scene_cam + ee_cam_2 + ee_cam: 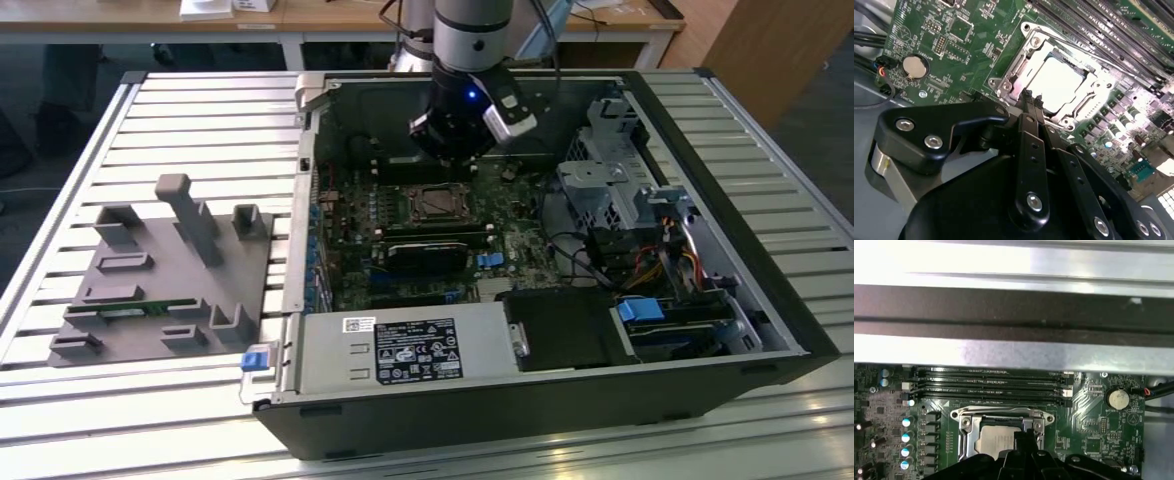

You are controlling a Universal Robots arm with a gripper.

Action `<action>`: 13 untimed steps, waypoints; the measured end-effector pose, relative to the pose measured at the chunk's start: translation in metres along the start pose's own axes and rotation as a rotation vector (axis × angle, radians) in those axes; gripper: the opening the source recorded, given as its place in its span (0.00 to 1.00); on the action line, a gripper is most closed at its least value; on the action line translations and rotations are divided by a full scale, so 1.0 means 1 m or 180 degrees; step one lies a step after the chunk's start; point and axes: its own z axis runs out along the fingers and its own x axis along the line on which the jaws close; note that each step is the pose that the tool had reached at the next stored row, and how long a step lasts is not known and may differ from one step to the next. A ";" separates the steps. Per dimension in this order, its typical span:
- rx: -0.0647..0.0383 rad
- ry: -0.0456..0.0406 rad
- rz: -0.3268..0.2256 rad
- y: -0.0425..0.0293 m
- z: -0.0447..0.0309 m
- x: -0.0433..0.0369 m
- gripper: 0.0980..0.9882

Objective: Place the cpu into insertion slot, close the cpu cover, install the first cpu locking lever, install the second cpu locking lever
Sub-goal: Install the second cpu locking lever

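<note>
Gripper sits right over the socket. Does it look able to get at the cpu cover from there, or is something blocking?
Probably yes. In the second wrist view the gripper hangs at the edge of the cpu cover, which lies flat around the cpu. Nothing stands between them; the memory slots run along the far side.

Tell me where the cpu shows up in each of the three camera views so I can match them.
Exterior view: cpu mid-board, just below the gripper.
Second wrist view: pale square inside the cpu cover, beyond the fingertips.
First wrist view: low centre, partly behind the gripper.
Shared landmark: round coin battery in both wrist views.
</note>
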 end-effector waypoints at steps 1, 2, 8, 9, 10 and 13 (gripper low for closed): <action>0.0000 0.0000 0.0000 -0.0008 0.0000 0.0000 0.01; 0.0000 0.0000 0.0000 -0.0019 0.0000 0.0000 0.01; 0.0000 0.0000 0.0000 -0.0118 -0.0001 0.0011 0.01; 0.0000 0.0000 0.0000 -0.0137 -0.0001 0.0013 0.01; 0.0000 0.0000 0.0000 -0.0157 -0.0002 0.0013 0.01; -0.0001 0.0000 0.0000 -0.0202 0.0000 0.0015 0.01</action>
